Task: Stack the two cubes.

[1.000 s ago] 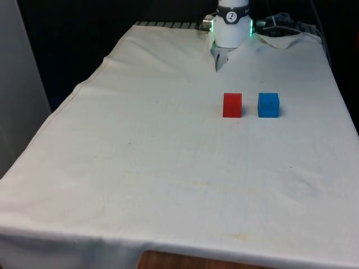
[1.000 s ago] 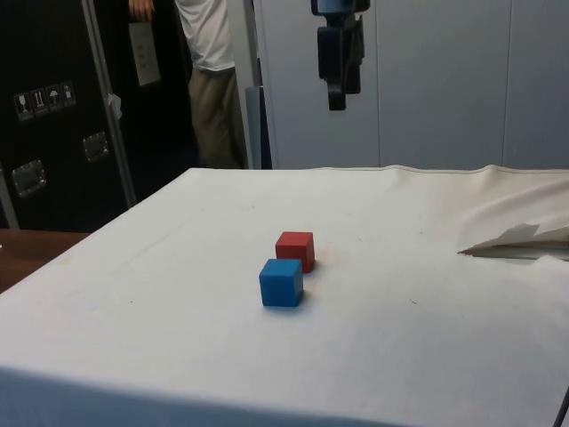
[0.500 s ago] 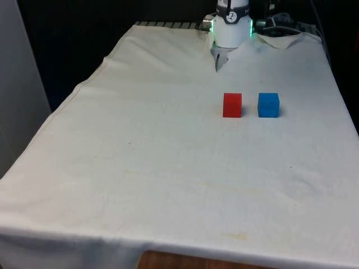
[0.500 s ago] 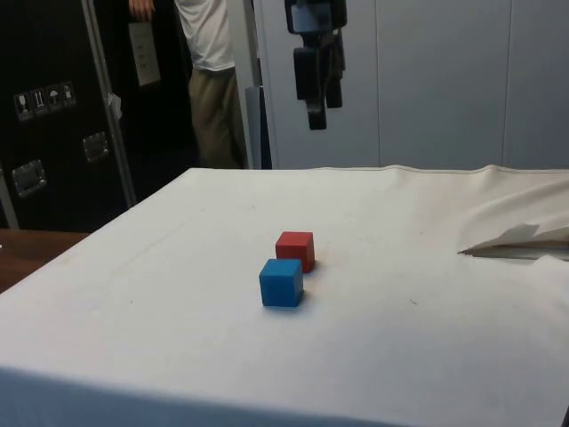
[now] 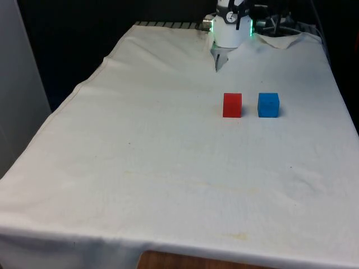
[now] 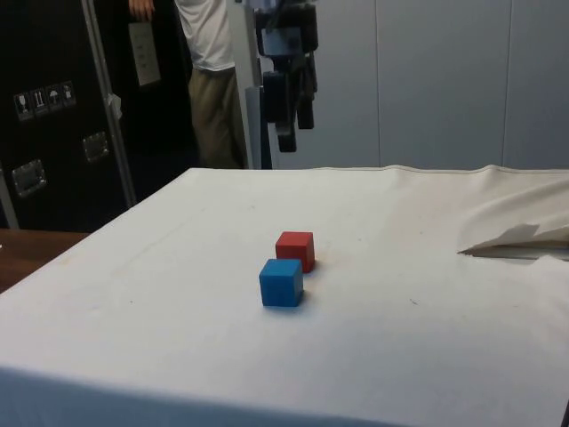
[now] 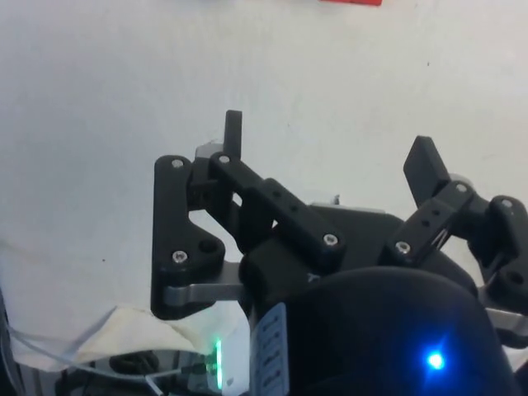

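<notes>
- Step in hand, as I judge it: the approach. The pincer (image 6: 286,133) hangs high above the bench (image 6: 427,294), fingers apart and holding nothing.
- The red cube (image 5: 232,105) and blue cube (image 5: 268,105) sit near each other on the cloth, not touching.
- Next move calls for descending over one cube, fingers straddling it.

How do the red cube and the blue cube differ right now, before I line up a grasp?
Colour: the red cube is red, the blue cube blue. Position: the red cube sits toward the front view's left, the blue cube toward its right, with a gap between them. In the side view the blue cube lies nearer the camera than the red cube. Both look alike in size, rest flat on the white cloth, unstacked and untouched.
</notes>
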